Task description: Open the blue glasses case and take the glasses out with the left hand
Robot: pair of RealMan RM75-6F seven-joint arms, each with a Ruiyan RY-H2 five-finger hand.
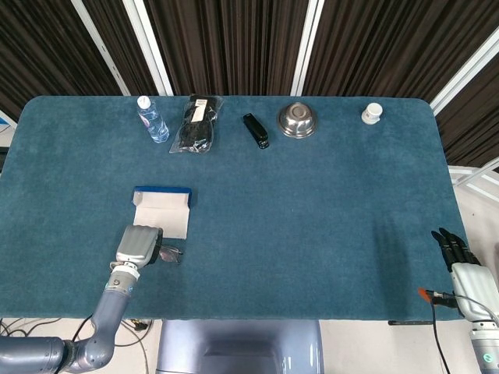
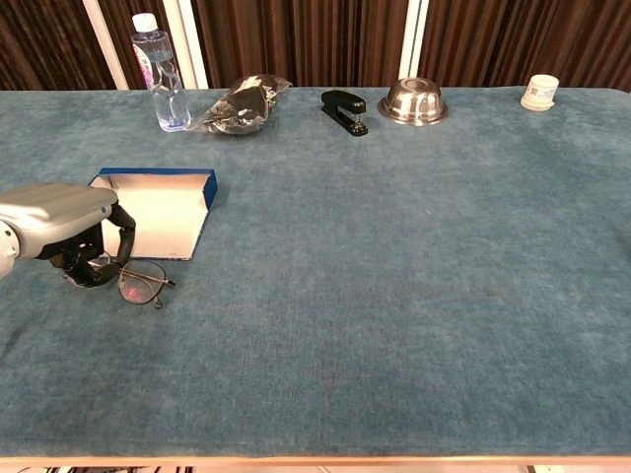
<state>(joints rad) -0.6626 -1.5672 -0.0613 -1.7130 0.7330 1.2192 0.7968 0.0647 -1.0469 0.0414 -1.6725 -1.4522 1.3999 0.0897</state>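
Beside the open blue case (image 2: 156, 210), left hand (image 2: 61, 217) fingers (image 2: 97, 268) grasp thin wire-rimmed glasses (image 2: 141, 284).

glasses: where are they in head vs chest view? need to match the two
Head view: glasses lower left, partly hidden by the left hand.
Chest view: glasses at left edge, beside the left hand, which grips one end.
Shared landmark: the open blue case just behind them.

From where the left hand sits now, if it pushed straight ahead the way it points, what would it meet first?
The left hand holds the glasses and points toward the table's far edge. Straight ahead lies the open blue glasses case, so it would likely meet that first, though its height is unclear.
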